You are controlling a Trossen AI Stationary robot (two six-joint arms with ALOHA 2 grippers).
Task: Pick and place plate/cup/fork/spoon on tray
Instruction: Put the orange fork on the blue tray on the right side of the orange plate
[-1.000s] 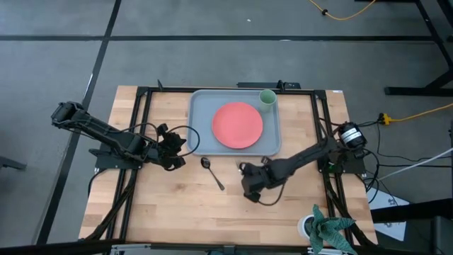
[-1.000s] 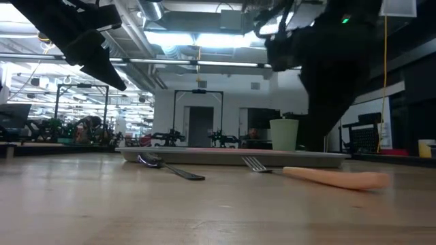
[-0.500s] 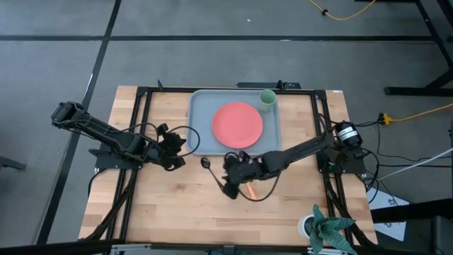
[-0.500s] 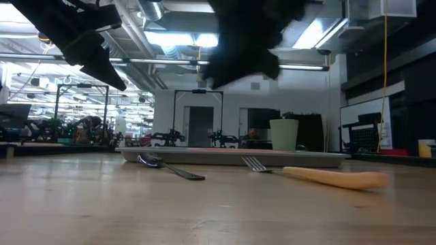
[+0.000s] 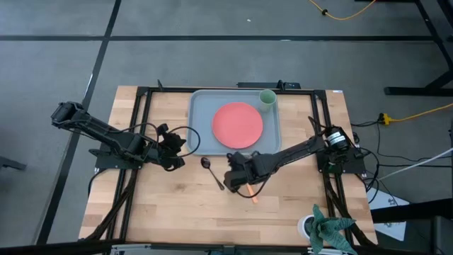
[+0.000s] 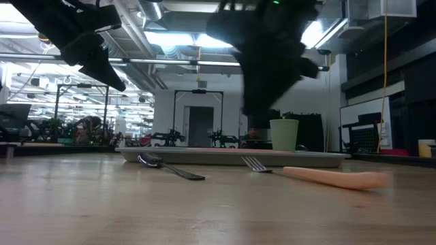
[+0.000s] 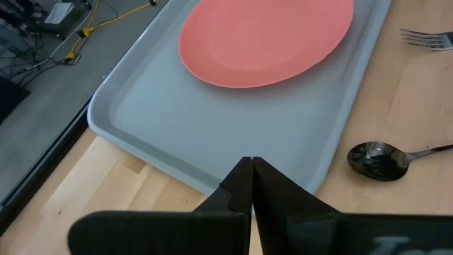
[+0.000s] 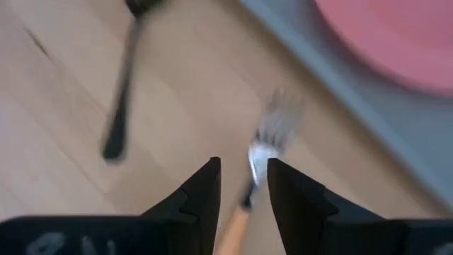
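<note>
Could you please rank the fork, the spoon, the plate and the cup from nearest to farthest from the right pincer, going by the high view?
1. The fork, right beside the right pincer, lying on the table.
2. The spoon, on the table towards the left arm.
3. The plate, on the tray beyond the pincer.
4. The cup, in the tray's far corner.

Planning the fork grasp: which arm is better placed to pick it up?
Right. The right gripper hangs open just above the fork, by its tines. The left gripper waits shut beside the tray, farther off.
</note>
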